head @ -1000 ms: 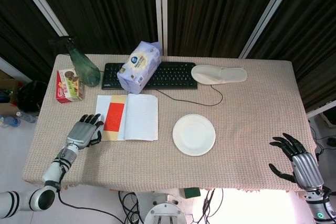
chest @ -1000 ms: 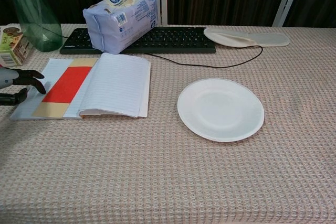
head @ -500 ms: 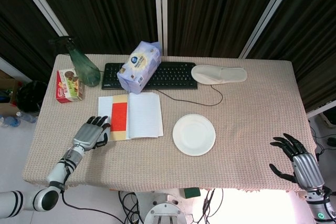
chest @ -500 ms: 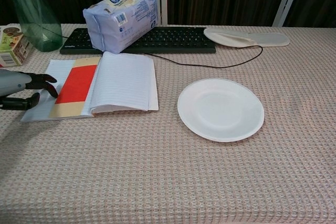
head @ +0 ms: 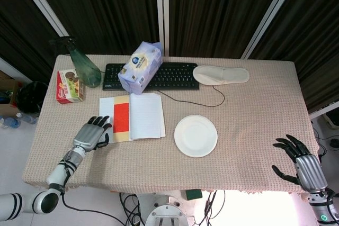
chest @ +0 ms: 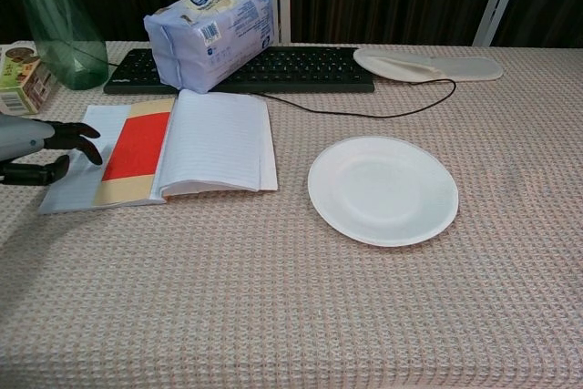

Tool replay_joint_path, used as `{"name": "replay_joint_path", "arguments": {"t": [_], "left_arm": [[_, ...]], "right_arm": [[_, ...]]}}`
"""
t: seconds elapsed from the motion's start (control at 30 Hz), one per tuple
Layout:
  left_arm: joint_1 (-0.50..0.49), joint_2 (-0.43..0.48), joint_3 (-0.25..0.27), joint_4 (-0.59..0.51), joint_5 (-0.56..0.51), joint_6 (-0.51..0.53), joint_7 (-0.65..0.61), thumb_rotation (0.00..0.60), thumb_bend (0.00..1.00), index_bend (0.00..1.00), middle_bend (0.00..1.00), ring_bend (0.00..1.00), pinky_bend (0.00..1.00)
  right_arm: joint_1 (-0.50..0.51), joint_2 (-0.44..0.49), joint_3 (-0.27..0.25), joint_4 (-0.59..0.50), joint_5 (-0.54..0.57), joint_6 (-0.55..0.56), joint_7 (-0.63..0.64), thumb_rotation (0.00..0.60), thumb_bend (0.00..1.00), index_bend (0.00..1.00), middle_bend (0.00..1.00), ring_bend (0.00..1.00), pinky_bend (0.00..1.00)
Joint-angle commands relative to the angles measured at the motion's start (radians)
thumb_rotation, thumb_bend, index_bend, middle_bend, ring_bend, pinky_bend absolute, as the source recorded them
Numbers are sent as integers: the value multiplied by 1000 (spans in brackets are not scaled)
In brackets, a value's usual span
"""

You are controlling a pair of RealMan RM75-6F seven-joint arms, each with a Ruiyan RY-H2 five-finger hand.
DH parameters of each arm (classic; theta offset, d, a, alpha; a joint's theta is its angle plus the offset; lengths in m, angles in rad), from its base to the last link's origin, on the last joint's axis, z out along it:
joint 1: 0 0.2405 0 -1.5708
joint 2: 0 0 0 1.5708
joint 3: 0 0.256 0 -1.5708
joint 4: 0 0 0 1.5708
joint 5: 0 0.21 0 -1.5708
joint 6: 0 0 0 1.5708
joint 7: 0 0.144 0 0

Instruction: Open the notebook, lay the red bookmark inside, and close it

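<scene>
The notebook lies open on the left half of the table. The red bookmark rests flat on its left page, over a tan strip. My left hand sits at the notebook's left edge with fingers spread and touching the cover's border, holding nothing. My right hand hovers off the table's right front corner, fingers apart and empty; the chest view does not show it.
A white plate sits right of the notebook. Behind are a black keyboard, a tissue pack, a slipper, a green spray bottle and a snack box.
The open notebook slid to the right and slightly back, pushed by my left hand, which followed it. The bookmark stayed on the left page. My right hand has not moved.
</scene>
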Motion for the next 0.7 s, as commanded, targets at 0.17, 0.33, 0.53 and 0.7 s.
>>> {"name": "replay_joint_path", "arguments": {"t": [0.17,0.33,0.53,0.7], "left_arm": [[20,-20,-18,14,129,63,-61,155,570,151,0,0,62],[8,-101,-36,50,249,102,-77,295,240,128,0,0,61],[-44,-183,-74,75,290,67,-53,209,159,111,0,0,61],[-89,-257,-109,123,260,28,6,342,159,109,0,0,61]], "right_arm": [[3,-3,0,-2,-3,-2,-4,600,205,307,205,101,193],[4,0,0,-9,-6,-2,-12,600,205,307,205,101,192],[1,5,-1,-16,-5,2,-17,600,205,307,205,101,193],[-4,3,-1,-10,0,5,-9,600,205,307,205,101,193]]}}
